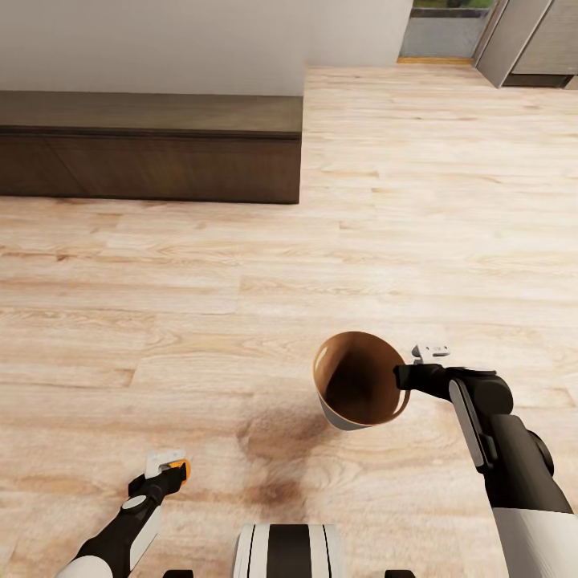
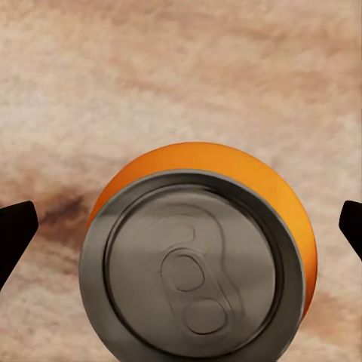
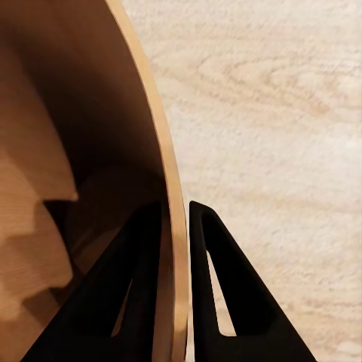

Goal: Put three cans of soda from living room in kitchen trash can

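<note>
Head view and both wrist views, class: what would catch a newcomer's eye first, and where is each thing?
The trash can hangs tilted above the wood floor, its glossy orange-brown inside showing; the right gripper pinches its rim, one finger inside the wall and one outside. Lower left in the head view, the left gripper is open around an orange soda can, its silvery top and pull tab facing the wrist camera. A long low dark bench lines the far wall.
</note>
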Tool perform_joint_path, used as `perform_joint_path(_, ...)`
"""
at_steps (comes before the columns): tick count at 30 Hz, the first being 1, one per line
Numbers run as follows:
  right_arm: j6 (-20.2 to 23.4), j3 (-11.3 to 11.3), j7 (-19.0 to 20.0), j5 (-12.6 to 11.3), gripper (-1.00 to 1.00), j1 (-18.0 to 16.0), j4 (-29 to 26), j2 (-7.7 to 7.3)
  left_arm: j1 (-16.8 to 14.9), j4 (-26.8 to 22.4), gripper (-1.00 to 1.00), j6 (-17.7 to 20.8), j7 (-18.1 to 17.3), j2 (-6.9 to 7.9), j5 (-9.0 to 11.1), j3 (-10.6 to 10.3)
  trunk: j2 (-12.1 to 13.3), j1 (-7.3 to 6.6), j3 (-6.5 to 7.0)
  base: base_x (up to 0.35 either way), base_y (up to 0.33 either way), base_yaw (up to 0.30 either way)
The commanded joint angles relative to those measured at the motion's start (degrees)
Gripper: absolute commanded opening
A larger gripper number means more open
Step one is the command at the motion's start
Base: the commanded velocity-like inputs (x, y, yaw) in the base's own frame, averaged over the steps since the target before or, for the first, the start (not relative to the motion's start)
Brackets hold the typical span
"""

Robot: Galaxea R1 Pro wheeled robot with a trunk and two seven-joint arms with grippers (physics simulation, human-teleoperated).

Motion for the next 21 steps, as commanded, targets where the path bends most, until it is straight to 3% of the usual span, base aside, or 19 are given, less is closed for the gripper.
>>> perform_joint_path(1, 0.2, 0.0, 0.3, -1.3, -1.0, 0.0, 0.0, 0.01, 0.0, 0.0, 1.0, 0.0, 0.0, 0.0, 0.0, 0.0, 0.0, 0.0, 0.0, 0.0, 0.0, 0.0)
perform_joint_path(21, 0.2, 0.0, 0.3, -1.3, -1.0, 0.0, 0.0, 0.01, 0.0, 0.0, 1.0, 0.0, 0.0, 0.0, 0.0, 0.0, 0.0, 0.0, 0.0, -0.033, 0.0, 0.0)
